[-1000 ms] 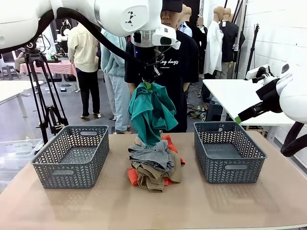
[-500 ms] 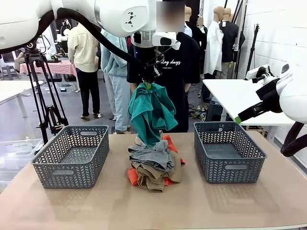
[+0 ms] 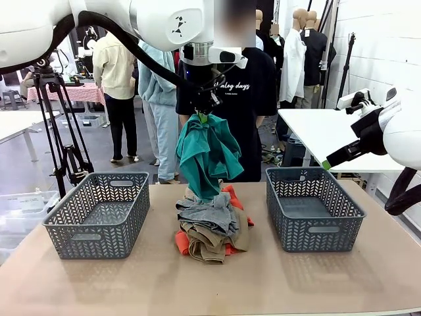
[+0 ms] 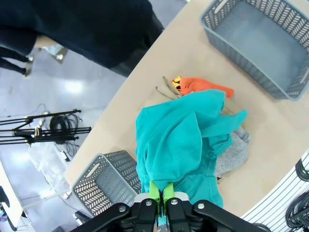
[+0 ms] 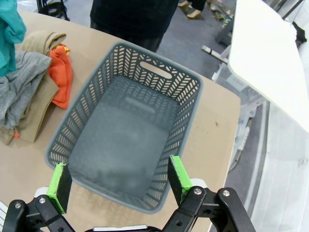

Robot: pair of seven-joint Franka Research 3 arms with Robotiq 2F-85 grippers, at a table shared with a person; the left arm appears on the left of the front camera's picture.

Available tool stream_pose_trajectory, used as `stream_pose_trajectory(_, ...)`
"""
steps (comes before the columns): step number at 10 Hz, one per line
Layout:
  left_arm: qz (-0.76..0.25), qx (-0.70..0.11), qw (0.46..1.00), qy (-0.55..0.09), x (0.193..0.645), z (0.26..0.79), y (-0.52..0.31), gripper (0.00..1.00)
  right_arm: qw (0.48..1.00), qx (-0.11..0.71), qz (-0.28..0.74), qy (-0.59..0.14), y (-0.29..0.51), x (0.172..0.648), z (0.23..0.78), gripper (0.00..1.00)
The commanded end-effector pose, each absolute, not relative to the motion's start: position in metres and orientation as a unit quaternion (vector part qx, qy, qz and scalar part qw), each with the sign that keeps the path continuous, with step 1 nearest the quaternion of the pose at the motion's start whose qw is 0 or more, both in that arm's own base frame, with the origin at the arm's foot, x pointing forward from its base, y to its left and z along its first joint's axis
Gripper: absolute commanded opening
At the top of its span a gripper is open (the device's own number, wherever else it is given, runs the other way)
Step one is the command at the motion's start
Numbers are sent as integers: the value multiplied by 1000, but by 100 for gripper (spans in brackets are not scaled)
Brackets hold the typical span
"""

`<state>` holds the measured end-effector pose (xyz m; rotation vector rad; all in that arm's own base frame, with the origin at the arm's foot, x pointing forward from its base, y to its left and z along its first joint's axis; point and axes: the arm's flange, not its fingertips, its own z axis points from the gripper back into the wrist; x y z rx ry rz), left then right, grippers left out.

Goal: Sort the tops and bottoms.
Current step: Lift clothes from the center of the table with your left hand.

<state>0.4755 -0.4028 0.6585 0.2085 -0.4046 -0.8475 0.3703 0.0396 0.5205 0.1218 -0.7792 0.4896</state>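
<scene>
One of the four garments is hanging off the pile. We are holding the teal garment [image 3: 207, 155] in the left gripper [image 3: 202, 118], whose jaws are pinching shut on a bunched fold at the top of the cloth. The garment is hanging over the middle of the table [image 3: 329, 283], directly above the pile. We cannot tell whether its lowest fold is touching the pile or just clearing it.

Three garments are lying in that pile: the grey garment [image 3: 209, 214] on top, the khaki-tan garment [image 3: 210, 243] under it, and the orange garment [image 3: 181, 242] showing at the edges. The left basket [image 3: 99, 176] and the right basket [image 3: 314, 229] are standing either side of the pile, and we are seeing no cloth in either.

The right gripper [image 5: 118, 176] is hovering above the right basket with its jaws spread wide, holding nothing.

We are judging the step in hand to be the first pick, with nothing sorted yet. The next move is calling for enough lift to free the hanging folds from the grey garment, then a carry sideways over one basket before the jaws release. Which basket is taking tops we cannot tell.
</scene>
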Motion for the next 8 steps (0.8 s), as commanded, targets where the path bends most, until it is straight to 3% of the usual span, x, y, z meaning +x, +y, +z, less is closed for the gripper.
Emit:
stream_pose_trajectory(1, -406, 101, 887, -193, 474, 662, -401, 0, 892, 63, 239, -379, 38, 372, 519, 100)
stream_pose_trajectory(8, -406, 101, 887, -193, 474, 662, -401, 0, 892, 63, 239, -379, 38, 372, 519, 100)
